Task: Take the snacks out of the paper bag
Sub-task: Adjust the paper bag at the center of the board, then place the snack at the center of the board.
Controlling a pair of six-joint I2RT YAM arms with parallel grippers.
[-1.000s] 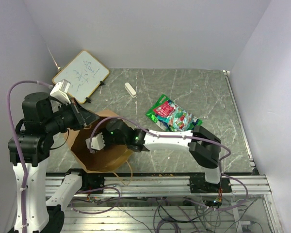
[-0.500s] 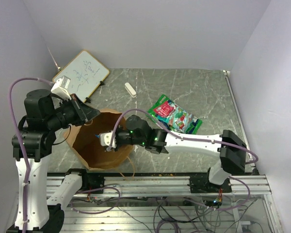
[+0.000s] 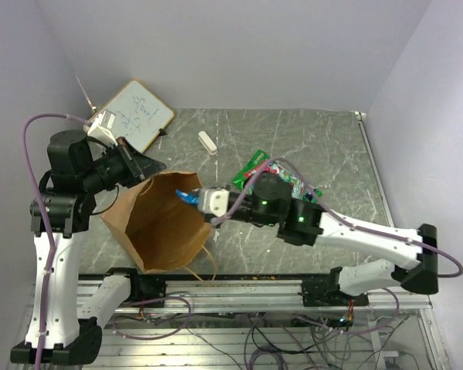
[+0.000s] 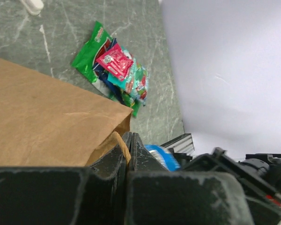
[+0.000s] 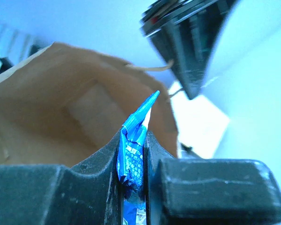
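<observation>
Blue packet at the bag's mouth: 1 of the 4 snacks I count is in my right pincer.
Right pincer (image 5: 132,147) is clamped narrow on the one blue packet (image 5: 138,119), right at the rim of the paper bag (image 3: 158,227). Left pincer (image 4: 129,143) is pinched tight on the bag's handle. The single bag sits toward the counter's (image 3: 332,146) near-left corner. Three packets are piled mid-counter, toward the right edge: green one (image 4: 90,58), tiny red one (image 4: 114,60), multicoloured one (image 4: 136,80). One white block (image 3: 207,142) lies by the far edge.
</observation>
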